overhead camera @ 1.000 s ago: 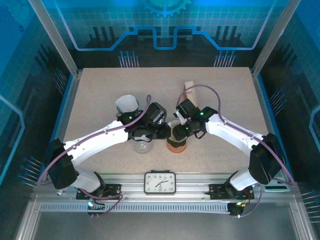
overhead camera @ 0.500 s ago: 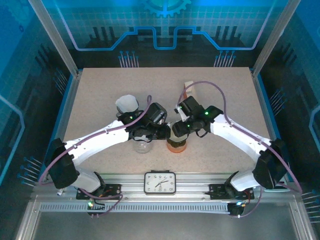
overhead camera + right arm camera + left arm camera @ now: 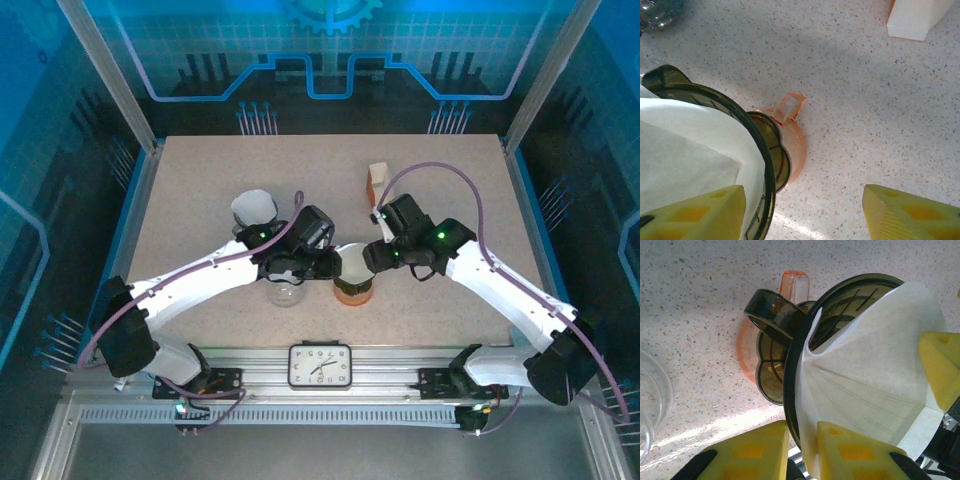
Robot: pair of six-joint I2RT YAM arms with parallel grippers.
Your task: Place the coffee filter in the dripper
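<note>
Top view, left to right: white paper cone (image 3: 255, 208) on the counter (image 3: 200, 180), well apart from the rest. Clear glass (image 3: 285, 292) sits just under the left arm's wrist. Left claw (image 3: 326, 264) is narrow, and in its wrist view the yellow pads (image 3: 760, 450) pinch the dark rim of the dripper (image 3: 840, 305) with the edge of the filter (image 3: 865, 365) between them. Filter is a white paper cone sitting inside the dripper, open and pushed against the near wall, far wall still bare with ribs showing. Dripper stands upright on an orange base (image 3: 795, 282) at counter centre, just right of the glass.

Right claw (image 3: 372, 258) is at the filter's right side with jaws wide. In its wrist view one finger (image 3: 695, 210) is over the paper inside the rim, the other over bare counter, nothing gripped between them. Cannot tell if that finger touches the paper. Small white box (image 3: 377, 182) stands behind the right claw, apart from it.
</note>
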